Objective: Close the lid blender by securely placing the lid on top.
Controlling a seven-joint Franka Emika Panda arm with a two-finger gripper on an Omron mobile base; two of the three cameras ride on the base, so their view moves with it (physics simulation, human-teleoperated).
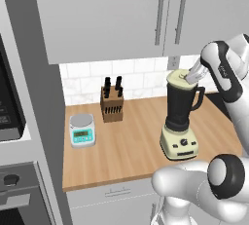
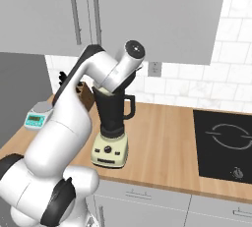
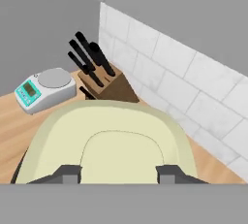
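While our arm reaches over the wooden counter, we find the lid already resting across the mouth of the blender, a pale cream disc capping the dark jar that stands on its cream-yellow base near the counter's front edge. From the left base view the gripper comes down onto the lid's centre at a slant; from the hand view we look straight along it, and its two dark fingertips stand on either side of the raised knob, drawn in close about it. We judge the jaws about half open, gripping the lid by that knob.

As far as we can see, the carrying is finished and the placing is all but done: the lid sits over the jar's opening and looks level in the left base view. Whether it is pressed fully home we cannot tell, since the arm hides the rim in the right base view. What we think remains is to let go of the knob and lift clear without dragging the lid askew.

Beyond the blender, the knife block and the small teal-and-white scale stand close together along the counter.
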